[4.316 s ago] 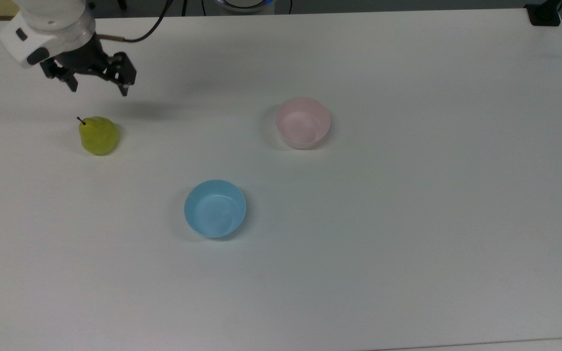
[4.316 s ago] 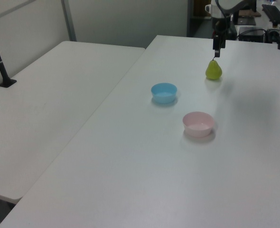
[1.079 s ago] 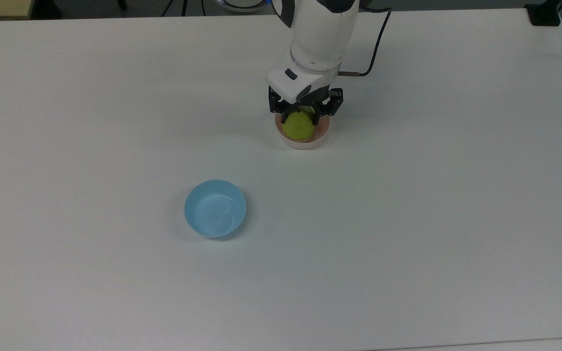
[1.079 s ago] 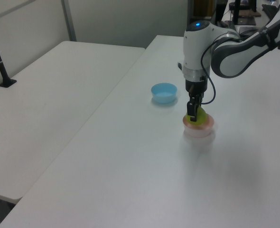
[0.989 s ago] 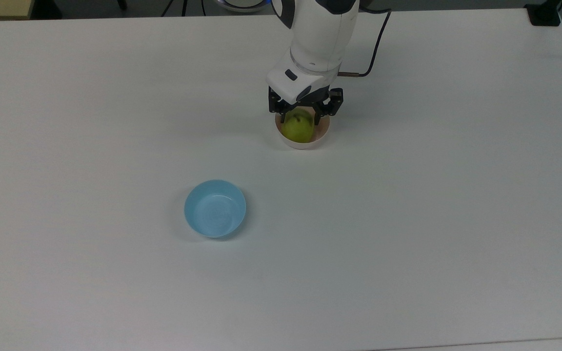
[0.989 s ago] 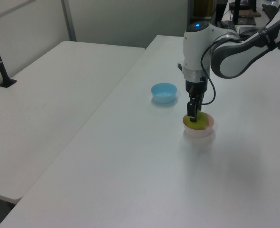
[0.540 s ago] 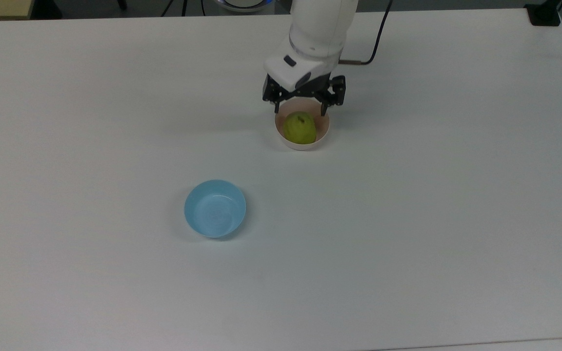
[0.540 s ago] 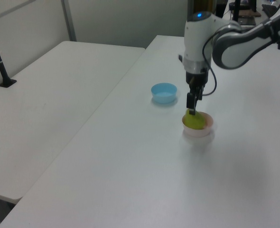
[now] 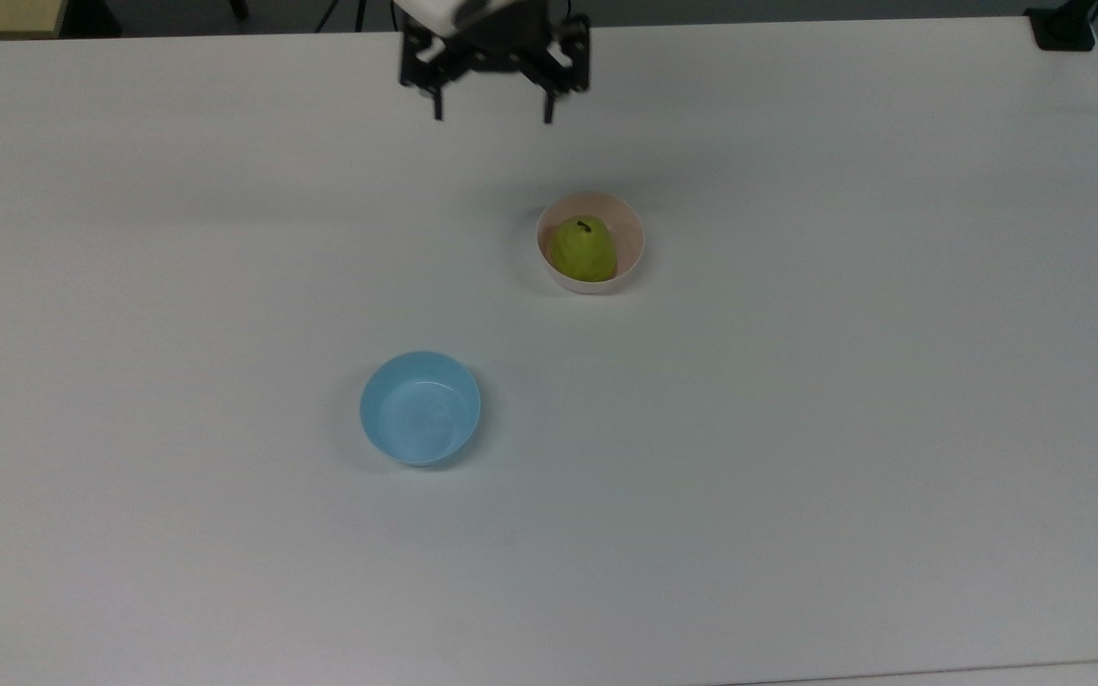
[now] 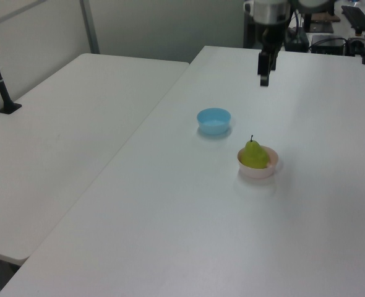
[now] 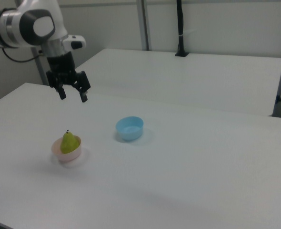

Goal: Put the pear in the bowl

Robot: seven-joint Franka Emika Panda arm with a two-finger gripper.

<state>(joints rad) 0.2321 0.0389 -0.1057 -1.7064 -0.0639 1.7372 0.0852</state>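
pear (image 9: 583, 250) in bowl (image 9: 627, 250) | end effector (image 9: 493, 111) spread, above table (image 9: 797, 429)

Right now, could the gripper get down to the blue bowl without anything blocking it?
Probably yes. The gripper hangs open and empty above the table, and the blue bowl sits alone, apart from the pink bowl holding the pear.

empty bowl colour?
Light blue. The empty bowl shows best in the top view; the pear sits in the pink bowl.
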